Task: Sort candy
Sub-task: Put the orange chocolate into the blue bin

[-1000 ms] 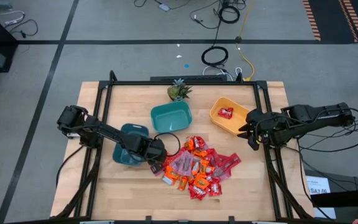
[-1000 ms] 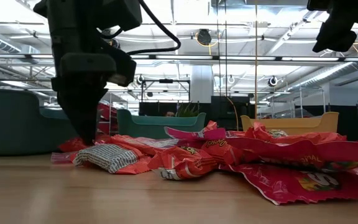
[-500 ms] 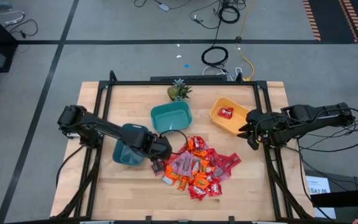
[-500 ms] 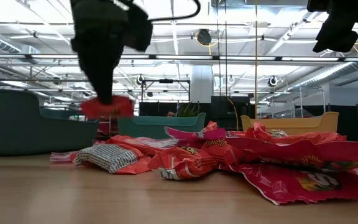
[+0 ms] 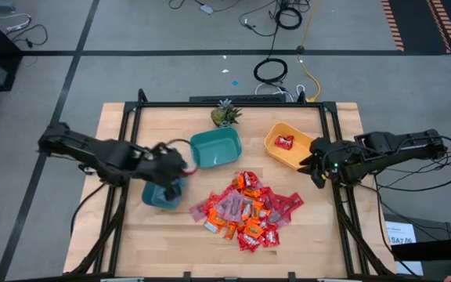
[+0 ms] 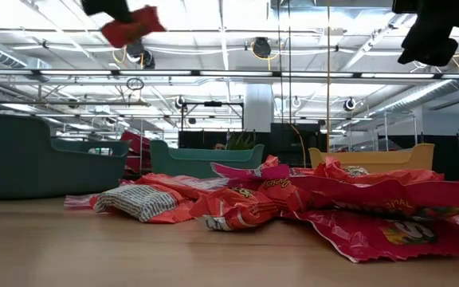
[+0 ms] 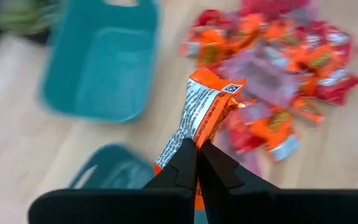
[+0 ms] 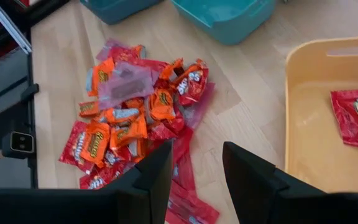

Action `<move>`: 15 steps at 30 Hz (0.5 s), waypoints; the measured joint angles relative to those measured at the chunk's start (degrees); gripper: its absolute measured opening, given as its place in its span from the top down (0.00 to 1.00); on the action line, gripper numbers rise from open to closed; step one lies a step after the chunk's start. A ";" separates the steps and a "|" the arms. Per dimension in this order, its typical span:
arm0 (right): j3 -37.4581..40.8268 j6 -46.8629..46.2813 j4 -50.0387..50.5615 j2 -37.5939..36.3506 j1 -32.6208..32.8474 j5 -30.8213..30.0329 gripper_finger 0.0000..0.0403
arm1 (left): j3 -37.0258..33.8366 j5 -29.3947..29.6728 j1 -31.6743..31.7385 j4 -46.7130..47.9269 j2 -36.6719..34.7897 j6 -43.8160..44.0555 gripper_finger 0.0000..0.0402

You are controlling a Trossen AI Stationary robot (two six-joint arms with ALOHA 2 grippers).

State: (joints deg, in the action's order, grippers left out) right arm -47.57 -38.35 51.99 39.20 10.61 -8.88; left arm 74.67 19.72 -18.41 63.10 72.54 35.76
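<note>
High view: straight down from well above, taking in the whole counter [image 5: 131,235], floor around it, candy pile [image 5: 245,207] at lower centre.
Low view: counter height, level, very near the same candy pile [image 6: 293,207], room behind.
Left wrist view: downward past the left end effector [image 7: 196,163], close.
Right wrist view: downward, over the yellow bowl [image 8: 303,124] and pile.

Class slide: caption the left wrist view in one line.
Left gripper pinches an orange candy above two teal bowls and the candy pile.

Wooden table [image 5: 131,243]; 3 bowls [image 5: 216,149], plant [image 5: 225,115], candy pile [image 5: 247,209].
</note>
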 joint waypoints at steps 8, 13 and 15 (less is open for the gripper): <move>-0.02 -0.02 -4.94 0.04 0.00 0.00 0.67 | -0.09 4.40 -2.59 12.19 -5.06 5.92 0.97; -0.02 -0.02 -5.27 0.04 0.00 0.00 0.67 | -0.94 4.74 -3.43 13.74 -6.85 5.45 0.97; -0.02 -0.01 -5.27 0.04 0.00 0.00 0.67 | -3.36 4.77 -4.07 13.50 -8.78 5.74 0.97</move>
State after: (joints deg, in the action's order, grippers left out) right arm -47.59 -38.35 46.72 39.24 10.61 -8.88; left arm 71.32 24.49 -22.48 76.60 63.76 41.50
